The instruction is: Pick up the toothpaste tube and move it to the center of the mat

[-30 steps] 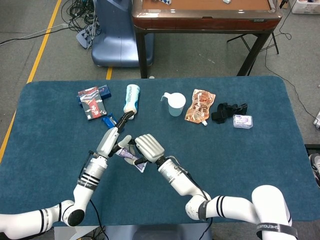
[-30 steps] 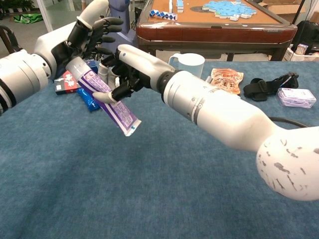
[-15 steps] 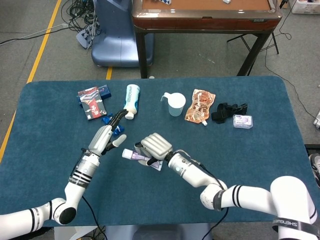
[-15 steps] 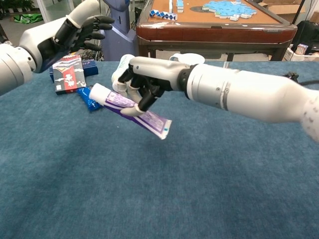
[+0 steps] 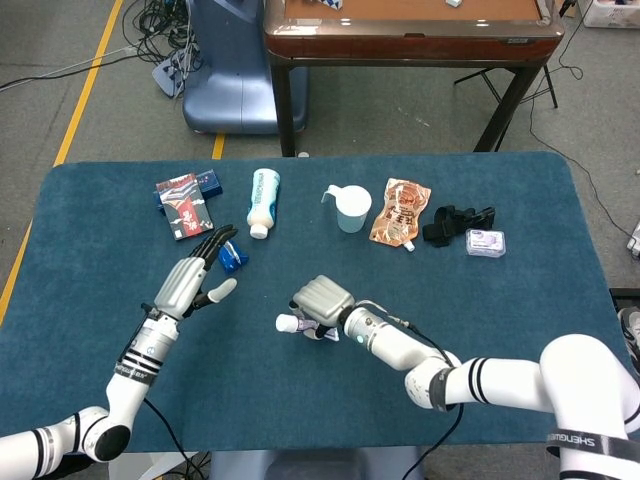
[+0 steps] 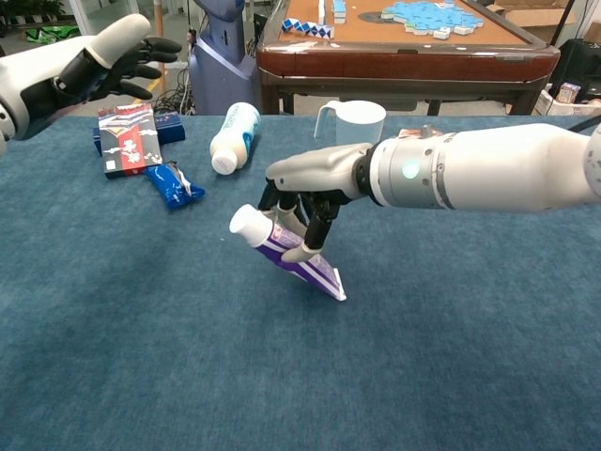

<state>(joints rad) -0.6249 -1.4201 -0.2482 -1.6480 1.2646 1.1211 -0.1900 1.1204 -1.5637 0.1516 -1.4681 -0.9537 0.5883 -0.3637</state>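
The toothpaste tube (image 6: 282, 254) is white-capped with a purple body; its cap (image 5: 286, 324) points left and its flat end touches or nearly touches the blue mat (image 6: 141, 338). My right hand (image 6: 305, 193) grips the tube from above, near the mat's middle (image 5: 322, 300). My left hand (image 6: 103, 61) is raised at the far left with fingers spread, holding nothing. In the head view this left hand (image 5: 190, 283) hovers left of the tube.
Along the far side lie a red-and-black box (image 5: 184, 203), a blue wrapper (image 5: 232, 257), a white bottle (image 5: 263, 199), a measuring cup (image 5: 351, 208), an orange pouch (image 5: 400, 212), a black strap (image 5: 456, 221) and a small clear case (image 5: 485, 242).
The tube passed from my left hand to my right. The right hand carried it rightward and down toward the mat's middle. The left hand drew back to the left and opened.
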